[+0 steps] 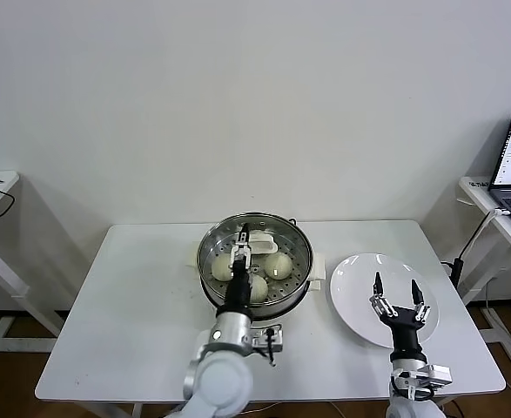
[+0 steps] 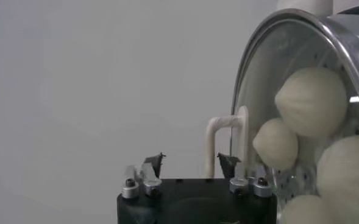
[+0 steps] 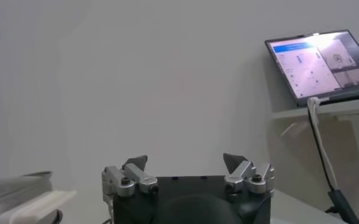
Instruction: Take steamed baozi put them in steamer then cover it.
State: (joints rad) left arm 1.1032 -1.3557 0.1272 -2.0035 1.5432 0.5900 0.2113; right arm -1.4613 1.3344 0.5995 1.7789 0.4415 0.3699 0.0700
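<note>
Over the steamer [image 1: 255, 266]: lid on, buns [image 1: 278, 265] inside.
Left gripper [image 1: 241, 254] stands spread around the lid handle [image 1: 259, 245], right gripper [image 1: 398, 300] spread above the plate [image 1: 359, 270]. Glass lid likely slippery and fragile; grasp only by handle.

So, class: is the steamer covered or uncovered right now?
Covered. In the left wrist view the glass lid and its white handle sit over the steamer, the baozi showing through the glass.
</note>
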